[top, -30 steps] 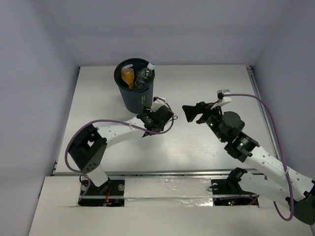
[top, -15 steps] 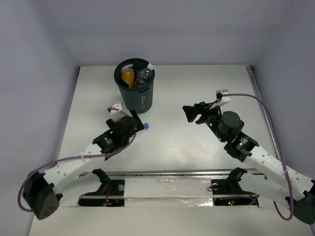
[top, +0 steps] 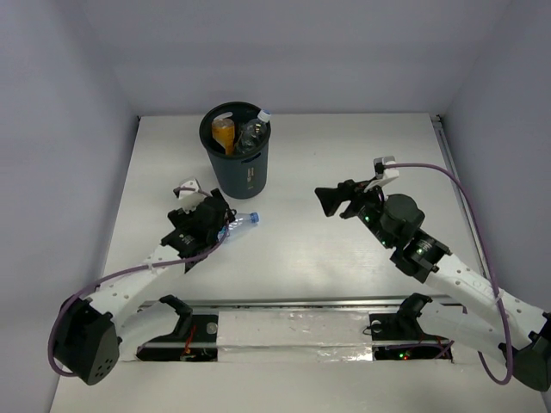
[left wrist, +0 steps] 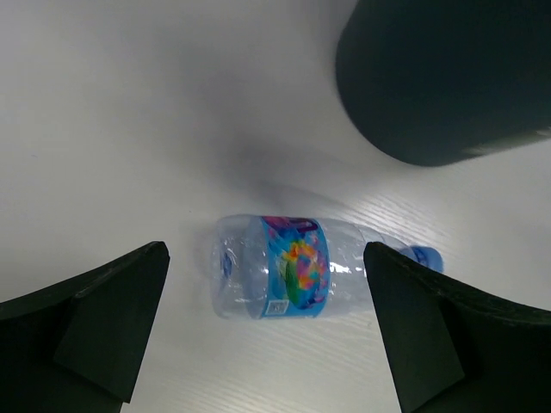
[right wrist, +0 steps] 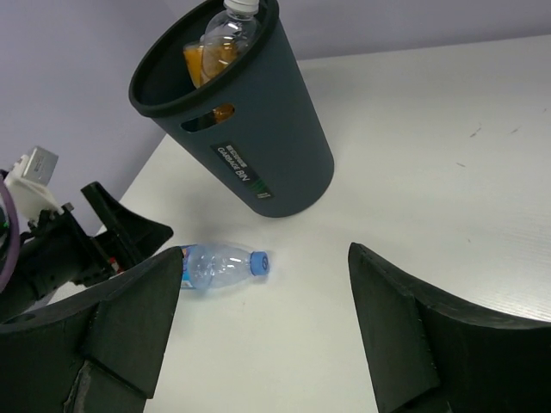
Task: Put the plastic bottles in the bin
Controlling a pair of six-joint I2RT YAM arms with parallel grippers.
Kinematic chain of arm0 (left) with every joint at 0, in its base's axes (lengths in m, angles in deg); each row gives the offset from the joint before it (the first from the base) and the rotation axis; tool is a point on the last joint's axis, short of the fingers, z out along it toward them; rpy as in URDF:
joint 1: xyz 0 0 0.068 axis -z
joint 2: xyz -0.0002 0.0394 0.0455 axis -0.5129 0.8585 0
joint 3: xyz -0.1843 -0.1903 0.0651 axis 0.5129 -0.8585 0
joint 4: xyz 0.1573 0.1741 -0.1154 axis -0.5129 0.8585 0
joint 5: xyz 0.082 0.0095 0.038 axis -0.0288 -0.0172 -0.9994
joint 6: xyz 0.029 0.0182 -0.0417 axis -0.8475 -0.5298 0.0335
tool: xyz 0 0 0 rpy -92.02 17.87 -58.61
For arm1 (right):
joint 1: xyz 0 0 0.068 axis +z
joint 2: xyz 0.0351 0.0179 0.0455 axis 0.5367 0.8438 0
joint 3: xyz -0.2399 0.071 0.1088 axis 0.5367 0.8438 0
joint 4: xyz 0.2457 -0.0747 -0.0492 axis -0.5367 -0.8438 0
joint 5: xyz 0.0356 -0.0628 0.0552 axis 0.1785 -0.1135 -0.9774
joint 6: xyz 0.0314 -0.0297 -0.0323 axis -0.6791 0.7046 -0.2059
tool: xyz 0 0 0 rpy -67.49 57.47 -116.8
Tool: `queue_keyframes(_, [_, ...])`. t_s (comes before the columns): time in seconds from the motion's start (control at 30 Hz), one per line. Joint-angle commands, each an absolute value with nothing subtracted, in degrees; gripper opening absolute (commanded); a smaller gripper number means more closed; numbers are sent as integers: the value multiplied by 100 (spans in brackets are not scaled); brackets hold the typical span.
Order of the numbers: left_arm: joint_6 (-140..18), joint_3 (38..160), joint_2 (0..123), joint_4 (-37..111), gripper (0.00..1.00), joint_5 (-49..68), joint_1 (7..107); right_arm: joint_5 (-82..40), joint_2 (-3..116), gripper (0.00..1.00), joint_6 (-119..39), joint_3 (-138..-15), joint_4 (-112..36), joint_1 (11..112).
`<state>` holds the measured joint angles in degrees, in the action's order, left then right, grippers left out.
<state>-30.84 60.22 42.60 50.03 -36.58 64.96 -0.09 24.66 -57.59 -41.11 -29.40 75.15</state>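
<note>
Left gripper (top: 215, 225), jaws wide open, has swung back from the bin (top: 250, 176) and now hovers above the lying blue-capped bottle (left wrist: 293, 277) (not yet gripped); pickup judged next.

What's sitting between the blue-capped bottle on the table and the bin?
Nothing: only bare table separates the bottle from the bin, clearest in the right wrist view; the left wrist view agrees.

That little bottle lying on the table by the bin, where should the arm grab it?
Around the labelled middle of the bottle, coming straight down from above: it lies flat on its side, so open jaws can straddle its round body.
</note>
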Motion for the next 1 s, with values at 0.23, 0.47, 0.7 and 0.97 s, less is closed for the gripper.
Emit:
queue_keyframes(0.23, [-3841,6257,5128,3793,94,-2707,5801,-126,2427,82,-5700,-4252,-2827,7473])
queue_keyframes(0.47, [-3578,5730,4698,3740,93,-2135,5801,-179,2480,81,-5700,-4261,-2818,7473])
queue_keyframes(0.7, [-3393,5378,4048,3802,93,-1801,5801,-214,2559,81,-5700,-4278,-2800,7473])
queue_keyframes(0.97, [-3147,5377,3924,3696,91,-1458,6581,-205,2647,81,-5691,-4305,-2818,7473])
